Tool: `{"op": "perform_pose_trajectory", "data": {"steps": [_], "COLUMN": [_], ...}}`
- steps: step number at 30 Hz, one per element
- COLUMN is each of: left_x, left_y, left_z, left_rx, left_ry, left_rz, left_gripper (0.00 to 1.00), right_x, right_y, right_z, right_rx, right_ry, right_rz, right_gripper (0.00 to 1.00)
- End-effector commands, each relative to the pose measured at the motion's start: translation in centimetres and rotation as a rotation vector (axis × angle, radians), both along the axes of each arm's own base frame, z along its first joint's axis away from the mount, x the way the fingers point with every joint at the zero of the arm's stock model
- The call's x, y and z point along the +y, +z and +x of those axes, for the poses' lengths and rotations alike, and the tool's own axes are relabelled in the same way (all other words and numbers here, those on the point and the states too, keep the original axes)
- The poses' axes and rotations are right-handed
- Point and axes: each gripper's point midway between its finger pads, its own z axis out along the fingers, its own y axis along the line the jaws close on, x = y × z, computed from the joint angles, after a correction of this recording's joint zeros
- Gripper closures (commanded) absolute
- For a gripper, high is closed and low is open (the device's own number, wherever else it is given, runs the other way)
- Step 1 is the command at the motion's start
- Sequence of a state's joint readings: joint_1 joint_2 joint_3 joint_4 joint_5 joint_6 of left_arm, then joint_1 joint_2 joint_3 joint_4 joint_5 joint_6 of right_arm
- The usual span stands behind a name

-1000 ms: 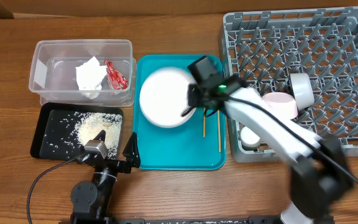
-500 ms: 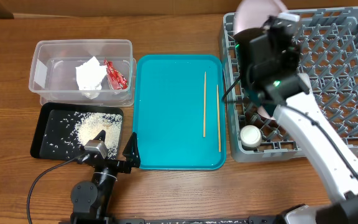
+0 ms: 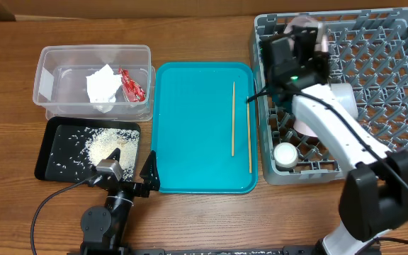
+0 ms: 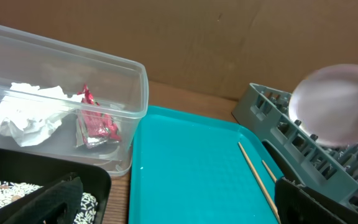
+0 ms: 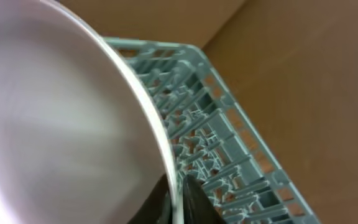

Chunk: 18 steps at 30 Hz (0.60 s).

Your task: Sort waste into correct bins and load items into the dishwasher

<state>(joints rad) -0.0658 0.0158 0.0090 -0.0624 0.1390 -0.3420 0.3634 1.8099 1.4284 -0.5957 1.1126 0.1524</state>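
One round white plate [image 5: 55,124] is held in the air above the far left corner of the large grey plastic dish rack [image 3: 388,71], and the right jaws are pinching its rim. Loading seems to be in hand; next the plate probably needs lowering between pegs. Two thin wooden chopsticks [image 3: 233,120] are lying on the teal tray [image 3: 190,163]. The left jaws are resting open and empty by the brown wooden surface [image 3: 6,85], with a cardboard wall [image 4: 229,43] behind.
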Motion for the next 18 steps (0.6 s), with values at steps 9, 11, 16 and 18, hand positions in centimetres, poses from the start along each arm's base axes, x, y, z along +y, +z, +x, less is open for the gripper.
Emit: {"op": "perform_pose_trajectory", "data": {"steps": [9, 11, 16, 18], "left_x": [-0.3, -0.3, -0.3, -0.4], "left_y": [0.0, 0.0, 0.0, 0.0], "left_z": [-0.1, -0.1, -0.1, -0.1], "left_rx": [-0.003, -0.003, -0.003, -0.003], "left_ry": [-0.016, -0.016, -0.016, -0.017], "left_rz": [-0.01, -0.01, -0.01, -0.01], "left_gripper": [0.0, 0.0, 0.0, 0.0], "right_x": [11.9, 16.7, 26.3, 26.6], "right_y": [1.1, -0.4, -4.4, -7.5], "right_z": [-2.6, -4.1, -9.1, -9.8], "right_rx": [0.101, 0.185, 0.436, 0.504], "right_ry": [0.383, 0.565, 0.847, 0.782], "right_rz": [0.152, 0.324, 0.774, 0.834], "right_gripper": [0.25, 0.25, 0.32, 0.38]}}
